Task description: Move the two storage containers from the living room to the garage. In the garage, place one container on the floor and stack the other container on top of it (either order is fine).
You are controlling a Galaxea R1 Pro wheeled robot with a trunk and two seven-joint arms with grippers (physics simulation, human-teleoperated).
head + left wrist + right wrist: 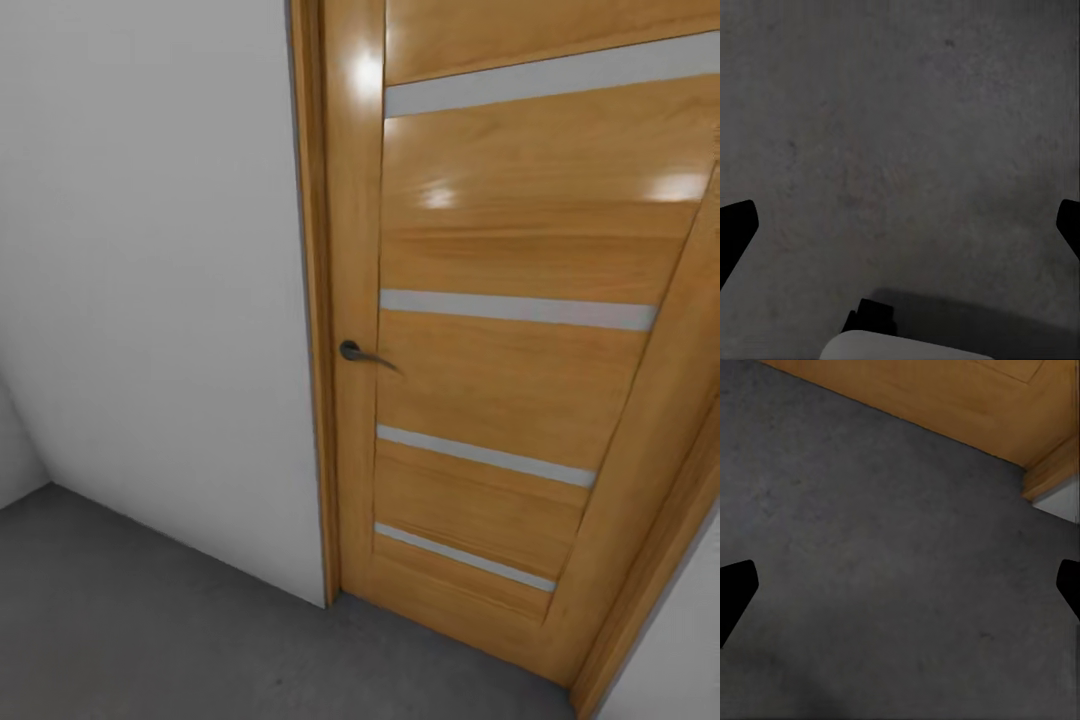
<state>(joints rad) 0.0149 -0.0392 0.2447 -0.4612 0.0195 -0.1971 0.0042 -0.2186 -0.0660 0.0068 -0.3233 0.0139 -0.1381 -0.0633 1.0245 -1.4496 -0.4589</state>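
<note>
The storage containers are out of view. I face a garage corner with dark grey concrete floor [150,620] and a honey-coloured wooden panel door [500,330]. My left gripper [900,225] is open, its black fingertips [735,232] spread wide over bare concrete with nothing between them. My right gripper [900,592] is open too, its fingertips [735,592] wide apart above the floor [870,547], close to the foot of the door [945,394].
A plain white-grey wall [150,280] stands left of the door, which has a dark lever handle [352,351] and pale horizontal strips. The door frame [660,560] runs down at the right. A pale rounded part of the robot [900,349] shows in the left wrist view.
</note>
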